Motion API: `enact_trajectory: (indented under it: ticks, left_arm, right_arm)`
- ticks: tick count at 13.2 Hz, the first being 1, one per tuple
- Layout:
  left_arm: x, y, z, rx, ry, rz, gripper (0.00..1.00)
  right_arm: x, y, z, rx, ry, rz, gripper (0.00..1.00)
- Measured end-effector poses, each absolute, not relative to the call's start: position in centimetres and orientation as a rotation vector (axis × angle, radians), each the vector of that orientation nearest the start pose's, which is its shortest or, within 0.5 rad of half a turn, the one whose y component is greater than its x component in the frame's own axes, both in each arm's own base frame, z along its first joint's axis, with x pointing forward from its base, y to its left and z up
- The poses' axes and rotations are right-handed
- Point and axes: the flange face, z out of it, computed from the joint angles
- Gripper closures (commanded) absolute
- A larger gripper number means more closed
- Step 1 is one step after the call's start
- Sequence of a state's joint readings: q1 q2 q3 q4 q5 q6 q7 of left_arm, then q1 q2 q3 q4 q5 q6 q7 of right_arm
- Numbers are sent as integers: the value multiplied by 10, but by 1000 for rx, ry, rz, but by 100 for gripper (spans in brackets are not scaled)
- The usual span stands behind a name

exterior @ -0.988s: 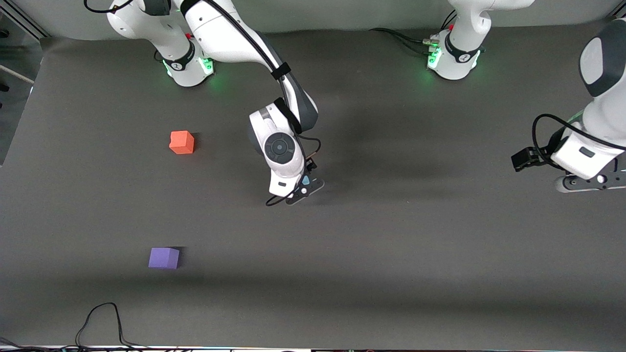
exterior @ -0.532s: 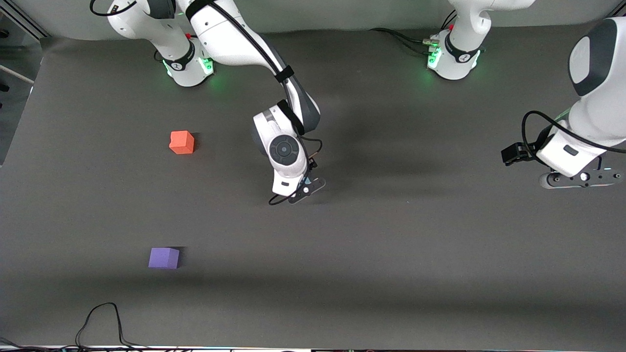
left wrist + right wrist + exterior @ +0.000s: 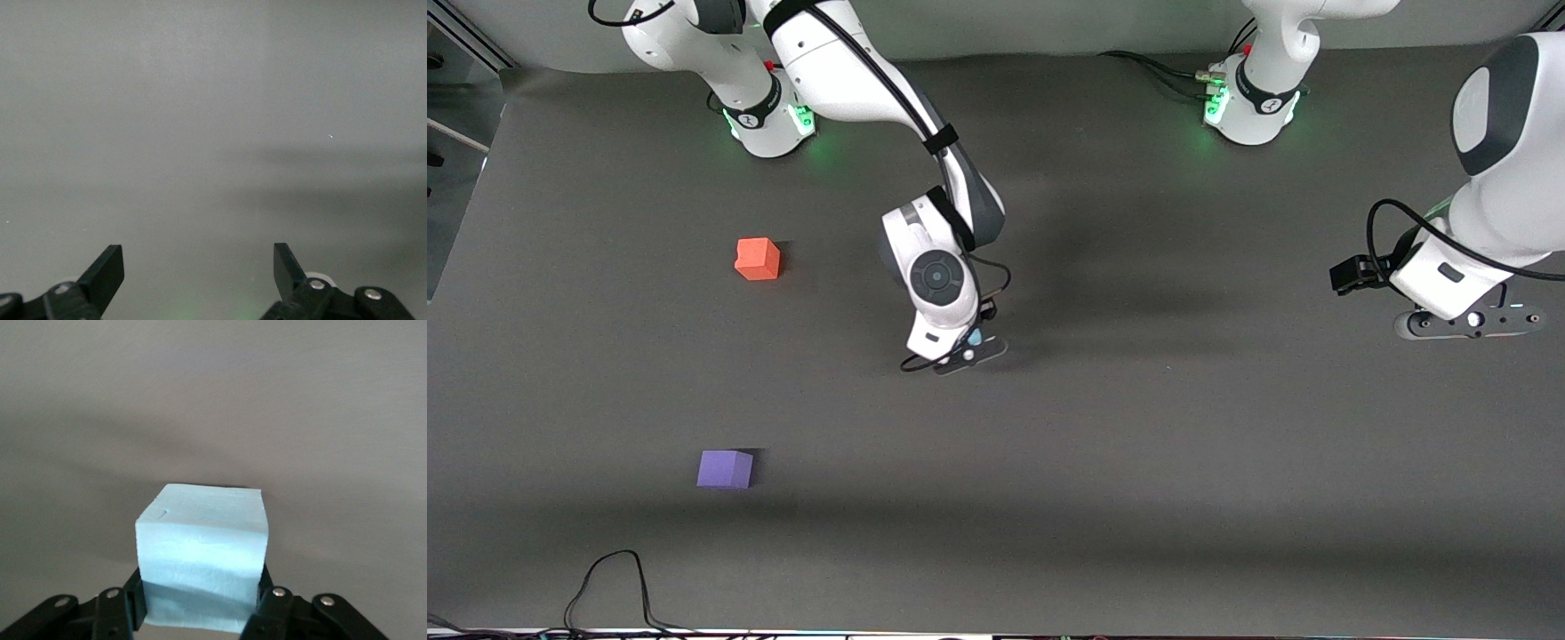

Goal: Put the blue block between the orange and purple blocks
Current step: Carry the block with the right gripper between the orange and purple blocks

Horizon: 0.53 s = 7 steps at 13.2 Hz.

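My right gripper point(image 3: 966, 350) is shut on the light blue block point(image 3: 200, 550), holding it low over the middle of the table. Only a sliver of the blue block point(image 3: 975, 337) shows in the front view. In the right wrist view both fingers point(image 3: 130, 597) press its sides. The orange block point(image 3: 757, 259) sits toward the right arm's end of the table. The purple block point(image 3: 725, 468) lies nearer the front camera than the orange one. My left gripper point(image 3: 1465, 322) is open and empty over the left arm's end of the table, with bare table between its fingers point(image 3: 107, 270).
A black cable point(image 3: 609, 587) loops on the table near the front edge, nearer the camera than the purple block. The dark grey table point(image 3: 1138, 444) is bare between the two blocks.
My right gripper has come down slightly and closed on the blue block. My left arm has moved a little toward the table's middle. The orange and purple blocks have not moved.
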<state>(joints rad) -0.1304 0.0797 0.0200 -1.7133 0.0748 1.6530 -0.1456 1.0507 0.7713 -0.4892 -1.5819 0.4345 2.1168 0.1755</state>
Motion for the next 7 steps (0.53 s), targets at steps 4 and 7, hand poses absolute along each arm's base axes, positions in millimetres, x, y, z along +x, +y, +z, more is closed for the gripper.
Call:
enact_trajectory:
  ticks: [4, 7]
  left_arm:
    - [568, -57, 517, -3051, -38, 212, 0]
    - [568, -59, 517, -3063, -41, 213, 0]
  right_arm:
    - [601, 312, 286, -3200, -33, 51, 100]
    - [621, 196, 343, -3176, 223, 14, 100]
